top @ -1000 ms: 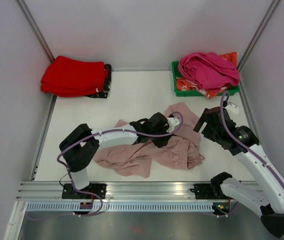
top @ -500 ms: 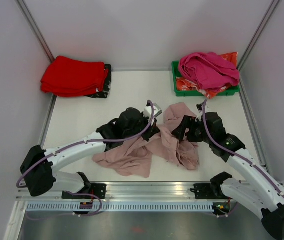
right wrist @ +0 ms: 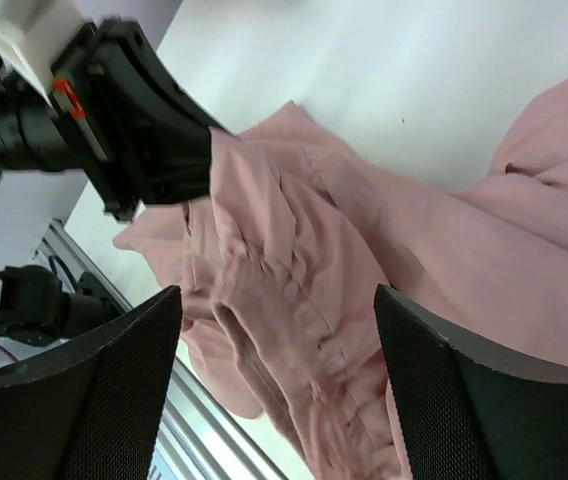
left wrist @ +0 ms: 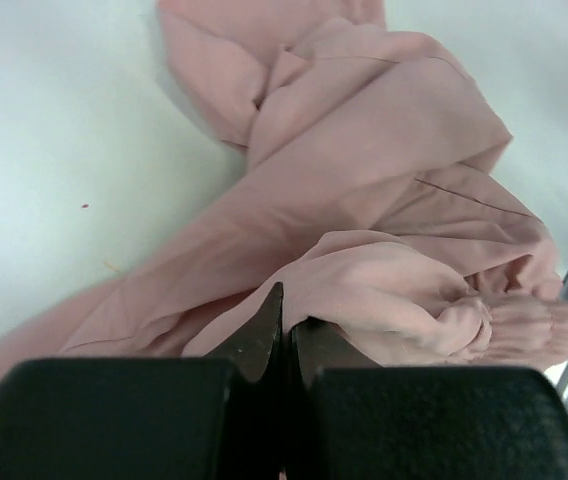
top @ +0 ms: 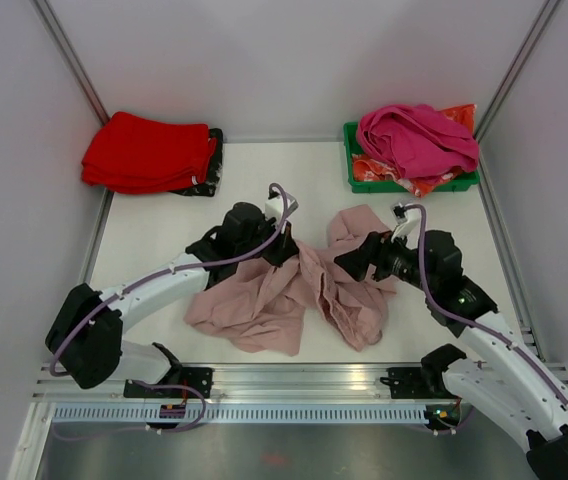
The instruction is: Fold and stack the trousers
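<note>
so the trousers (top: 264, 305) were lying in a crumpled heap in the middle of the table (top: 154, 240), a bit toward the near edge, nowhere near folded. the left gripper (left wrist: 282, 325) was clamped tight on a fold of pink cloth near the middle of the heap's far edge. from the top view the fabric tented up to it, so my guess is it pinched that bit to lift the thing and pull it open. the right gripper (right wrist: 276, 300) sat over the right half of the heap with its jaws spread wide and nothing in them, cloth bunched under the gap. looked to me like it was lined up to grab a second spot so both arms could stretch the garment flat. the far left corner had the red folded garments (top: 149, 152), which i'd guess is the stack spot. the green bin (top: 354, 172) with the magenta garment (top: 419, 135) was far right, well apart from all this.
</note>
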`<control>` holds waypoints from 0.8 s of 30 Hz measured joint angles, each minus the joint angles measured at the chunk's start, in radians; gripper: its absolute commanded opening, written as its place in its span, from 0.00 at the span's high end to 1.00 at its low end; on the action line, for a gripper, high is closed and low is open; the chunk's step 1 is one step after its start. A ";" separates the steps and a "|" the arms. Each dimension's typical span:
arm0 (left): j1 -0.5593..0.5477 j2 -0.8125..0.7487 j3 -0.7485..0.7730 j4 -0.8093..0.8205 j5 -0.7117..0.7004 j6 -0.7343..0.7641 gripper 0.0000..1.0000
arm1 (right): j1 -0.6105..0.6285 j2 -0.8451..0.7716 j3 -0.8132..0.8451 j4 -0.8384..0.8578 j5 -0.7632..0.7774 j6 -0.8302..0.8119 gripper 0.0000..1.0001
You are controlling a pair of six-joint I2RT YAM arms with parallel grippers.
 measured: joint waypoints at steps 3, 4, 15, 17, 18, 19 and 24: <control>0.041 0.020 0.008 0.001 0.031 0.000 0.98 | 0.009 0.022 -0.041 0.019 -0.014 -0.009 0.17; 0.043 0.029 0.017 -0.002 0.039 0.000 0.98 | 0.019 0.041 -0.048 0.019 -0.013 -0.014 0.17; 0.043 0.101 0.104 -0.027 0.107 0.000 0.98 | 0.279 0.268 -0.017 0.073 0.159 -0.086 0.16; 0.044 0.103 0.109 -0.037 0.107 0.000 0.98 | 0.302 0.280 -0.017 0.081 0.195 -0.085 0.16; 0.044 0.103 0.111 -0.042 0.107 0.000 0.98 | 0.310 0.280 -0.017 0.084 0.212 -0.084 0.16; 0.045 0.104 0.114 -0.047 0.106 0.000 0.98 | 0.314 0.279 -0.017 0.092 0.228 -0.080 0.16; 0.050 0.111 0.135 -0.082 0.106 0.000 0.98 | 0.326 0.289 -0.017 0.135 0.294 -0.056 0.32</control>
